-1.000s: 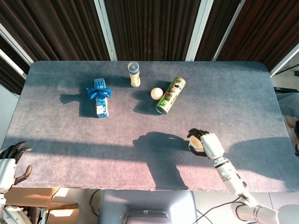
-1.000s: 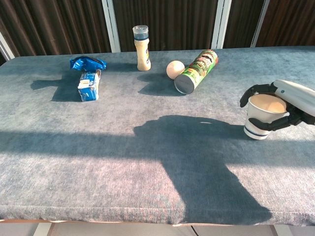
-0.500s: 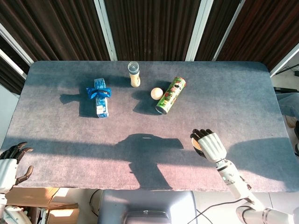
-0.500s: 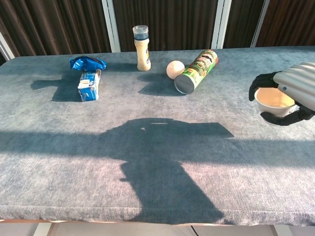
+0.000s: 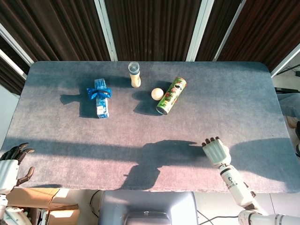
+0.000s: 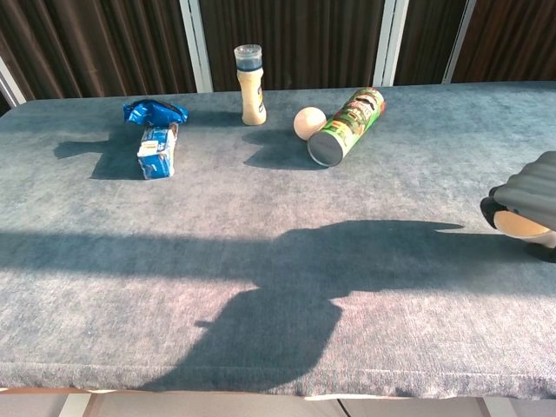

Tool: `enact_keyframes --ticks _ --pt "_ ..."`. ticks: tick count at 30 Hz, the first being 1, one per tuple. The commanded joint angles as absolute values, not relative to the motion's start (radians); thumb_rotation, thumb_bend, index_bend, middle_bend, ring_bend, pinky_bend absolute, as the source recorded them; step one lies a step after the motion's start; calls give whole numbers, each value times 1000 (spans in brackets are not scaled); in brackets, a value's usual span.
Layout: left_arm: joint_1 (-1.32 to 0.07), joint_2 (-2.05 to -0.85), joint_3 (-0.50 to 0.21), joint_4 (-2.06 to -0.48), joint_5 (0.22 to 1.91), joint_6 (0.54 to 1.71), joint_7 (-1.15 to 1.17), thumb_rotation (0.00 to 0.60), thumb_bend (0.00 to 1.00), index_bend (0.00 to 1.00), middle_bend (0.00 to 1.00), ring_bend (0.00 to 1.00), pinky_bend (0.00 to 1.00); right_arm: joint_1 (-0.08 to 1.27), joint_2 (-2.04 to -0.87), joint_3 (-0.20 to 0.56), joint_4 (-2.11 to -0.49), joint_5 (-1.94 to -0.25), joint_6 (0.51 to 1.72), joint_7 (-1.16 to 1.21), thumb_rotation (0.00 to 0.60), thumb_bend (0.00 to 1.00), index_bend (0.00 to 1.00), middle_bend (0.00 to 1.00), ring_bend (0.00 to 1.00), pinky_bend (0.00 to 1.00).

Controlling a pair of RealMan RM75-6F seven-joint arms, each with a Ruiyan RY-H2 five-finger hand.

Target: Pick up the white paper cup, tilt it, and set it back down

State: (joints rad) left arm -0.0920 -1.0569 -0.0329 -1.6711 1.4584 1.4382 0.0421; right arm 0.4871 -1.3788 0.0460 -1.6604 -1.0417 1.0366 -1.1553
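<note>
A: What does the room look like, and the counter (image 5: 243,89)?

B: Dark ribbed panels with pale upright strips stand behind it. The counter is covered in a grey-blue felt-like cloth, lit by sun, with broad shadows falling across its near half.

A: What lies on it?

B: Take the green chip can (image 5: 171,95) as the mark. It lies on its side at the far middle of the counter, its closed grey end toward the robot in the chest view. A pale ball (image 5: 157,93) sits just beside it on the left. Further left and a little farther back stands a cream bottle (image 5: 135,75) with a clear cap, upright. Well to the left of the can lies a blue snack packet (image 5: 100,99).

A: And the white paper cup (image 6: 521,225)?

B: It is near the counter's front edge, well to the right of the can and nearer the robot. In the chest view only its pale rim and inside show under the right hand (image 5: 215,151), at the picture's right edge. In the head view the hand's back covers it wholly.

A: How does that hand stand?

B: Its dark fingers (image 6: 492,208) curl around the cup, so it holds the cup. Whether the cup touches the cloth cannot be told.

A: The other hand?

B: The left hand (image 5: 10,162) hangs off the counter's near left corner, far left of the can, its fingers apart and nothing in it.

A: Does anything stand between the cup and the can?

B: Only bare cloth and the arm's shadow.
</note>
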Motion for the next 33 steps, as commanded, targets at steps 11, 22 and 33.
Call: enact_keyframes --ticks 11,22,33 --pt "-91 -1056 -31 -1672 1461 1440 41 600 359 290 140 153 240 519 -1435 14 -1579 -1042 1044 -1049 600 514 188 193 156 385" --pt "-91 -1056 -31 -1673 1462 1442 41 600 359 295 140 152 240 484 -1449 -12 -1481 -1260 1125 -771 600 368 0 0 0 233" --pt "-90 -1055 -29 -1675 1465 1441 40 600 358 297 140 153 240 367 -1443 -4 -1454 -1333 1349 -744 600 349 0 0 0 217"
